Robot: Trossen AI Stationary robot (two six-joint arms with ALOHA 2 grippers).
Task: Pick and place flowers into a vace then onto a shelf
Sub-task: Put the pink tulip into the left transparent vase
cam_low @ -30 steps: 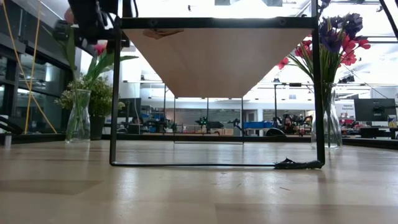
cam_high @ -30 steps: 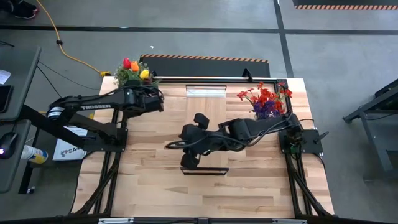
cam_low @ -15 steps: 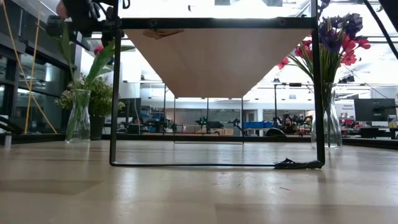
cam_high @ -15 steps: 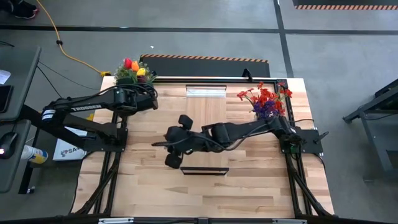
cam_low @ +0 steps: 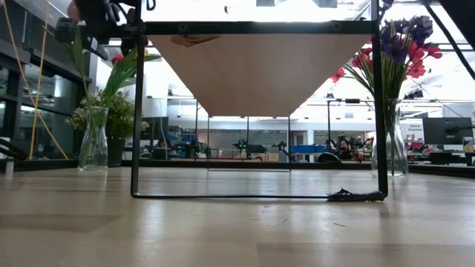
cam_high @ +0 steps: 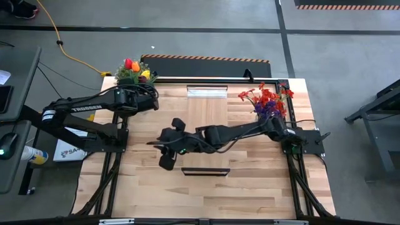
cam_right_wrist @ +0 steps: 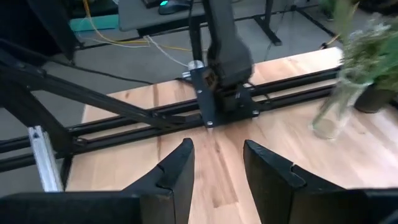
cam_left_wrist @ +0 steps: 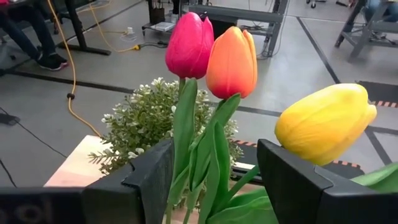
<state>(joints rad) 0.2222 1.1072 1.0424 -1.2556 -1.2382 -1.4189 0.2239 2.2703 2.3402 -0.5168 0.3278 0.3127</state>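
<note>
Three tulips, pink, orange and yellow, rise with green leaves between the fingers of my left gripper, which is open at the table's far-left corner. In the low view their stems run down from the gripper into a clear glass vase. My right gripper hangs open over the table, left of the shelf, which stands raised on a black frame. My left gripper's open fingers come level from the near side and stand on either side of the tulip stems. The stems run close along one finger. Whether they touch it, I cannot tell.
A bushy pale-green plant stands just behind the tulips. A second glass vase with red and purple flowers sits at the far-right corner. The shelf frame's black posts stand mid-table. Bare planks lie along the near edge.
My right arm has stretched farther toward the table's left edge, carrying its gripper from over the shelf to the planks left of it. My left gripper shifted slightly toward the left edge, then stayed still. The tulip leaves tipped up a little in the low view.
</note>
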